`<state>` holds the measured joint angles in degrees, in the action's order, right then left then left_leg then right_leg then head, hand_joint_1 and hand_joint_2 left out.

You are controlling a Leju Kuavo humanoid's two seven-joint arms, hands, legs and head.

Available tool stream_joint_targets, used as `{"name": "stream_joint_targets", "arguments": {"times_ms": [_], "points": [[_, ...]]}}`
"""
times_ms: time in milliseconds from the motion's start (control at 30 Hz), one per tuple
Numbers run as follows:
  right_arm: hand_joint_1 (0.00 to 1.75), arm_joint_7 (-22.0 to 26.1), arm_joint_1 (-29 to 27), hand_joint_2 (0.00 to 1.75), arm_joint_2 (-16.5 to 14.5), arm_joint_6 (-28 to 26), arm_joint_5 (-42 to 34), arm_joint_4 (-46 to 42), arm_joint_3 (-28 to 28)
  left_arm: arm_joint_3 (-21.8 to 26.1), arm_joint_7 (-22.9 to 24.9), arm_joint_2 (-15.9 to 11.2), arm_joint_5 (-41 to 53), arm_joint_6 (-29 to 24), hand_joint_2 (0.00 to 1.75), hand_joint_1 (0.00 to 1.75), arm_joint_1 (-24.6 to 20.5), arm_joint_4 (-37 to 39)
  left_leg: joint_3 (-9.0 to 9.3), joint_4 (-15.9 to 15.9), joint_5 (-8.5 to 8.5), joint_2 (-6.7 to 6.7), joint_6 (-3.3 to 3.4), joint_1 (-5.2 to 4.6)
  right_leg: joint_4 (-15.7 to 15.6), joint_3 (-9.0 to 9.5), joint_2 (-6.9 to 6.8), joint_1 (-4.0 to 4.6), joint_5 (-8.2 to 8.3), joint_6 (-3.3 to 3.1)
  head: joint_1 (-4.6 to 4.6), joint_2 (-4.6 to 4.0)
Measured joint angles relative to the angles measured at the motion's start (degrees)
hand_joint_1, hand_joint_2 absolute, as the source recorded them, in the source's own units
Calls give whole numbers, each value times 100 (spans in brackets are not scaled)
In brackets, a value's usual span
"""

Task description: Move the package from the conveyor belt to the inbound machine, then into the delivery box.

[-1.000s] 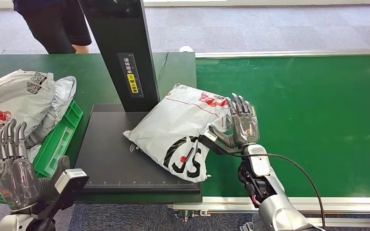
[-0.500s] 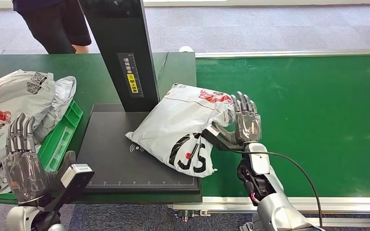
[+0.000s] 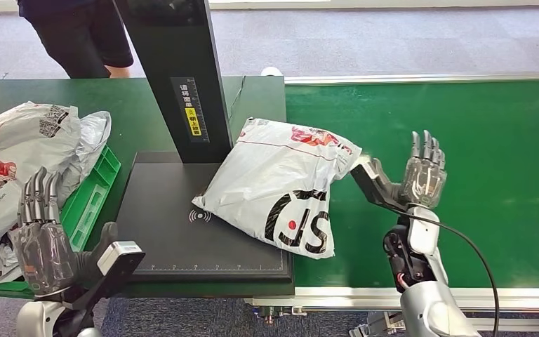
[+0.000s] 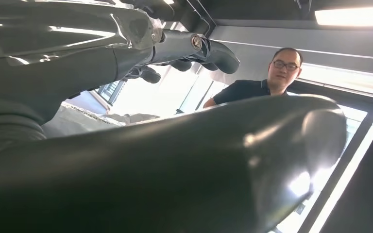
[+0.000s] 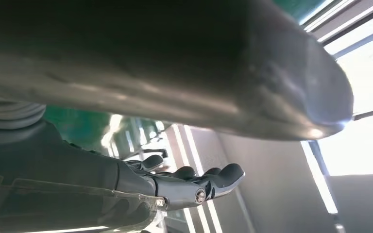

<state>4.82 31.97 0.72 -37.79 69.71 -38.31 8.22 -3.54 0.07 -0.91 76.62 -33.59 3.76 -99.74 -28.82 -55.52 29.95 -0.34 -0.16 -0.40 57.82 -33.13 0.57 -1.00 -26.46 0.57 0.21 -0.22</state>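
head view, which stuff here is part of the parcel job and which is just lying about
Part of the job:
- white parcel, lying partly on the black scanner plate
- green conveyor belt
- right hand, open beside the parcel
- heap of parcels
- green tray

Lying about:
- person behind the table

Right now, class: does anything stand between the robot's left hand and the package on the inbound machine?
Nothing visible does. The left hand is raised, holding nothing, at the machine's near left corner, and only the bare black platform lies between it and the package. The green tray lies off to the left.
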Motion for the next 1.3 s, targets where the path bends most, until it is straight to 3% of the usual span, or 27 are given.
{"name": "stream_joint_targets", "arguments": {"times_ms": [133,267,367,533,833,1000,1167,1300], "points": [[0,-29,-84,0,-1,1,224,-234,609,-45,0,21,48,-39,0,0,11,45,1,0,0,4,0,0,0,0,1,0,0,0,1,0],[0,-412,-127,0,-11,1,718,-344,1013,-95,0,56,143,-23,0,0,0,99,2,0,0,2,0,0,0,0,1,0,0,0,0,0],[0,-666,-125,0,5,2,964,-340,1246,-152,-6,67,265,109,0,0,-63,170,2,0,0,2,0,0,0,1,1,0,0,0,0,0],[0,-689,-40,0,46,1,1050,-205,1410,-366,-94,60,506,513,0,0,-444,506,2,-1,-2,2,1,0,0,2,0,0,2,1,1,0],[0,-631,255,0,-107,2,1093,281,1349,-788,-161,50,572,563,0,0,-2108,2194,2,-3,-16,-6,6,1,1,2,-8,2,12,4,-1,0],[0,-618,307,0,-179,1,1047,485,1208,-996,-289,52,500,328,0,0,-3576,3945,-8,-7,-30,-26,8,0,2,0,-32,1,15,5,-1,0],[0,-585,303,0,-185,1,991,564,1110,-1191,-344,212,584,205,0,0,-4771,5504,-13,-12,-30,-25,9,0,2,-1,-31,1,18,9,-1,0],[0,-490,260,0,-188,0,953,576,1103,-1367,-422,424,690,50,0,0,-5271,6260,-16,-13,-29,-26,9,-2,2,-2,-31,-2,17,9,-1,0]]}}
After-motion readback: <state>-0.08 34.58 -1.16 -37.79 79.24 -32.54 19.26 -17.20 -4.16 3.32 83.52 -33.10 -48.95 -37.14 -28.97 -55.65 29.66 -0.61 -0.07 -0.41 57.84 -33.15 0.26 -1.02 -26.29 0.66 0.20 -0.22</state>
